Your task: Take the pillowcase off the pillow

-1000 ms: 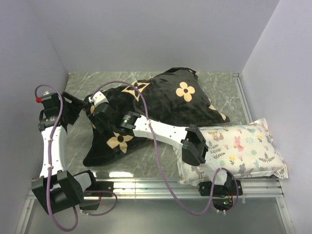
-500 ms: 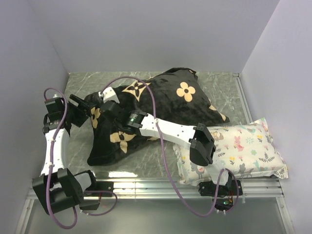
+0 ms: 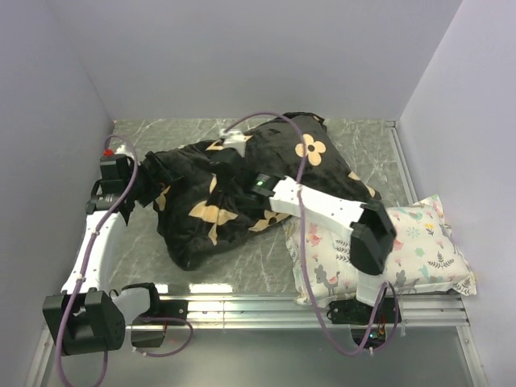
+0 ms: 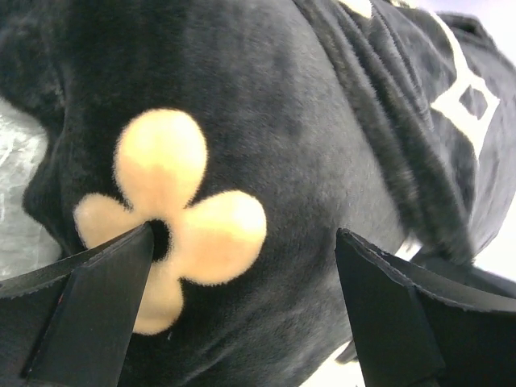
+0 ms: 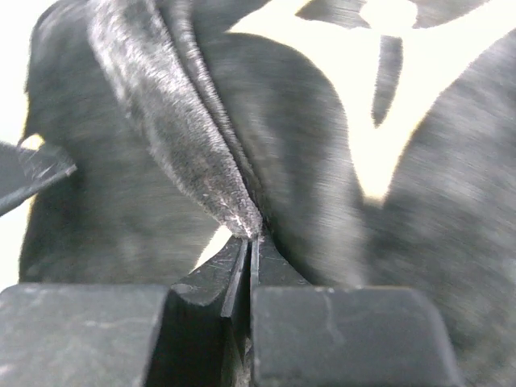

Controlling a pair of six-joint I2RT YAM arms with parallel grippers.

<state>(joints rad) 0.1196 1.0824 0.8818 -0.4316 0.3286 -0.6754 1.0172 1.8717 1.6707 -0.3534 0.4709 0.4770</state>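
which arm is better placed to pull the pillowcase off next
Right. The right hand is shut on a fold of the pillowcase; the left hand is open beside the plush, gripping nothing.

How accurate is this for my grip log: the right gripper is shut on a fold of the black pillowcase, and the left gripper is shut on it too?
Not quite: the left gripper is open, jaws spread wide at the pillowcase, per the left wrist view. The right gripper is indeed shut on a fold.
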